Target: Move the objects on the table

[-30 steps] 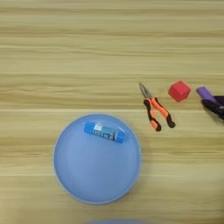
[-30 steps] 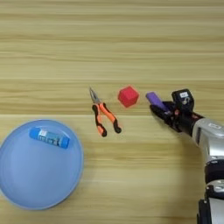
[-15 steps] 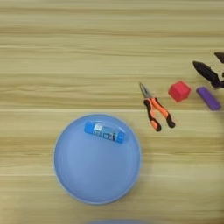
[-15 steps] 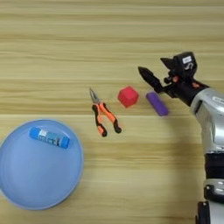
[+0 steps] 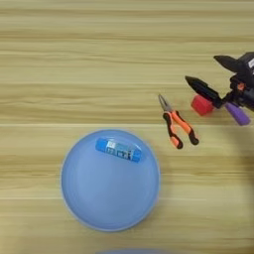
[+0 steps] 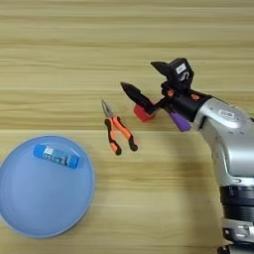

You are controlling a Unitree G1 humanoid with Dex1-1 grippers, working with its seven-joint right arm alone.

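Closest to me sits the big blue plate [image 5: 110, 198] on the bench [image 5: 74, 59]. It looks light but wide and smooth, so I would pinch it at the rim. Inside it, near the far edge, lies the glue stick [image 5: 119, 150]. It is a hard, round tube that could roll, so I would grab it across its middle. Its long way runs left to right, with the right end tipped a bit toward me.

Further back and to the right lie the pliers [image 6: 118, 133], with orange handles toward me and the tip pointing away and a little left. They look heavy and stiff.

Just past them is the red cube [image 5: 202, 105]. It is small, hard and light, and easy to squeeze on two flat sides. My gripper [image 6: 147, 83] hangs over it, spread wide open and holding nothing. One finger reaches right over the cube.

The purple block [image 6: 179, 121] lies on the bench right of the cube, under my arm. Its long way slants from far-left to near-right. It is small and stiff, so I would grab its long sides
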